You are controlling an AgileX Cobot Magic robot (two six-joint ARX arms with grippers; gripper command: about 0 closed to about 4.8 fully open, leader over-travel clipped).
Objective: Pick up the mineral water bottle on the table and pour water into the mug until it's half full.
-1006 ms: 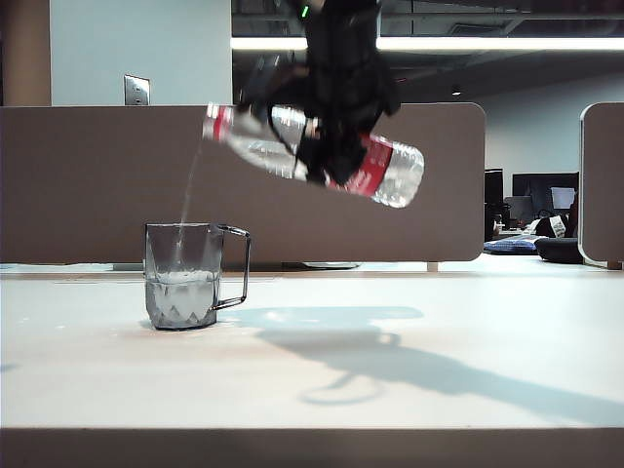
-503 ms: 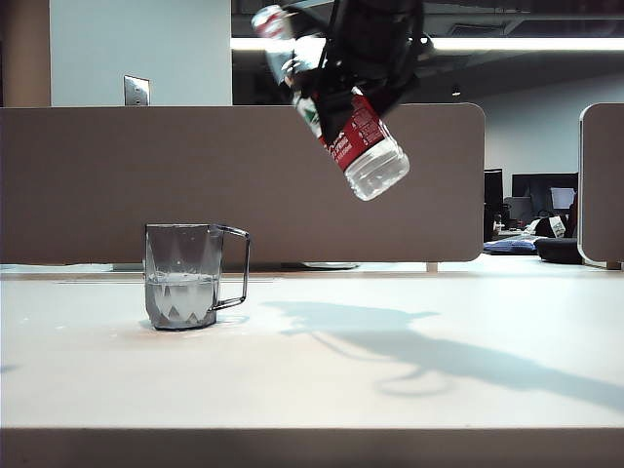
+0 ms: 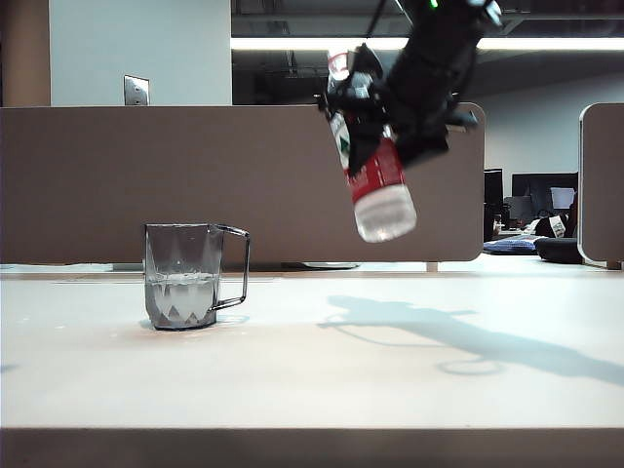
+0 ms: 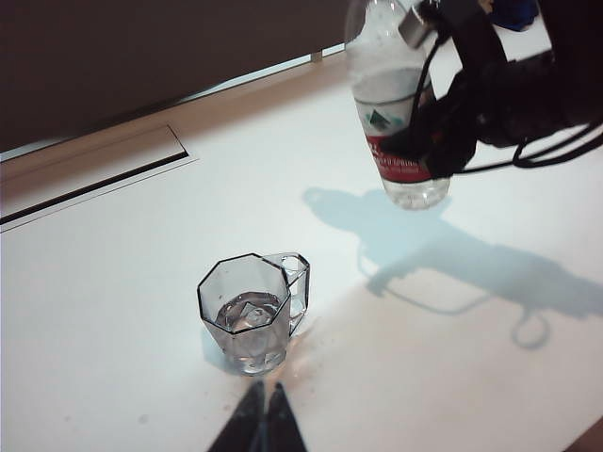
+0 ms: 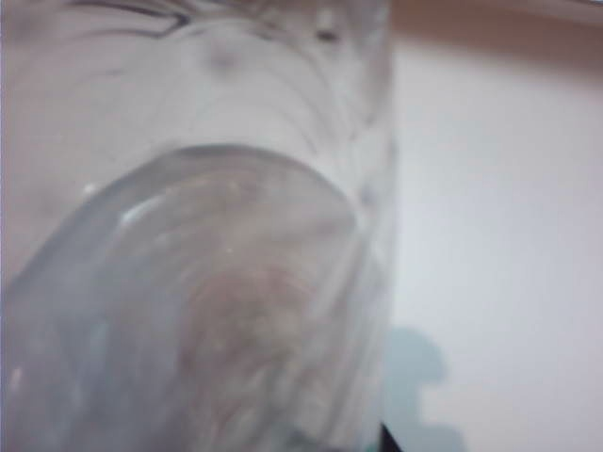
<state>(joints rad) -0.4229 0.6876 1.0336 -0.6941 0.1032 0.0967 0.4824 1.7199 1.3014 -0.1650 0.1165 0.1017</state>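
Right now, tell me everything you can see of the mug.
The mug is small, clear smoky-grey and faceted like glass or plastic, with an eight-sided rim, a tapered base and a thin angular handle on the side toward the bottle. It stands upright on the table, left of centre, holding water to roughly half its height. Nothing but the table touches it; the left claw hangs nearby, shut.
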